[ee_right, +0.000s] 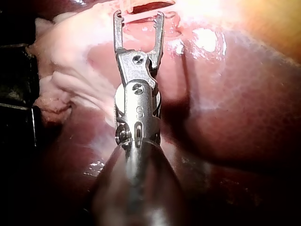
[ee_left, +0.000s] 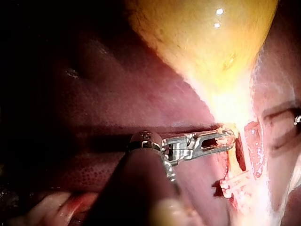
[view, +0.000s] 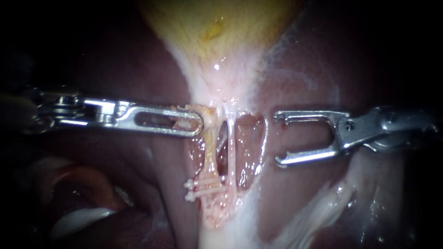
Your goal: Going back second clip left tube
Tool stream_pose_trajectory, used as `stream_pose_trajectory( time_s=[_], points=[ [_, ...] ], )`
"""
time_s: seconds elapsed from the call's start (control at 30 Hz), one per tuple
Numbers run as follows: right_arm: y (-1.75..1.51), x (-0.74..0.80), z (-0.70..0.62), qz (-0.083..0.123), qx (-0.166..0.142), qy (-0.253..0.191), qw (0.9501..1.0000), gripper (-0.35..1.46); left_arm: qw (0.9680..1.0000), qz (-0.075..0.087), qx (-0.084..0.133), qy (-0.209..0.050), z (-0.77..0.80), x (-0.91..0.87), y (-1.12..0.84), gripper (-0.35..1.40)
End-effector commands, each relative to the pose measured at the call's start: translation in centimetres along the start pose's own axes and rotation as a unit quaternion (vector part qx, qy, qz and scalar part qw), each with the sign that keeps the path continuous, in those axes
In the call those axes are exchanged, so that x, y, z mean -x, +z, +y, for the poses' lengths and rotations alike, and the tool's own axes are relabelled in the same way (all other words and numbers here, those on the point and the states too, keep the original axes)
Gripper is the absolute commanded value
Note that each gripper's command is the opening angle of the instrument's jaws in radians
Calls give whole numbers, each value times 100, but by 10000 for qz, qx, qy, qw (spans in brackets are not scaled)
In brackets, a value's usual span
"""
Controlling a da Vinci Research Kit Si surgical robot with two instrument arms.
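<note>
The yellow gallbladder [view: 217, 27] narrows downward into two tubes. The left tube [view: 210, 154] is yellowish and carries two white clips [view: 203, 188] side by side near its lower end. Beside it, the right tube [view: 230, 157] is thin, pale and bare. My left instrument [view: 194, 121] comes in level from the left, its slotted jaws shut on the tissue at the gallbladder's neck; the left wrist view shows the same hold [ee_left: 222, 140], with the clips [ee_left: 235, 181] beyond it. My right instrument [view: 280, 139] stands to the right of the tubes, apart from them, its forked jaws open and empty [ee_right: 138, 19].
Dark red liver [view: 115, 69] surrounds the dissected window on both sides. Pale glistening fatty tissue [view: 318, 212] runs off at the lower right. A reddish fold with a white edge [view: 83, 216] lies at the lower left.
</note>
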Motion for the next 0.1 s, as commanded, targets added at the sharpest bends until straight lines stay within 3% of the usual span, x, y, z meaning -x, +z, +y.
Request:
stream_pose_trajectory(
  time_s=[0.03,0.1],
  points=[
    [0,0,0,0,5,2,10000,50,10000,3,-4,0,-1,0,-1,-35],
    [0,0,0,0,5,2,10000,50,10000,4,-5,1,-1,0,-2,-35]
  ],
)
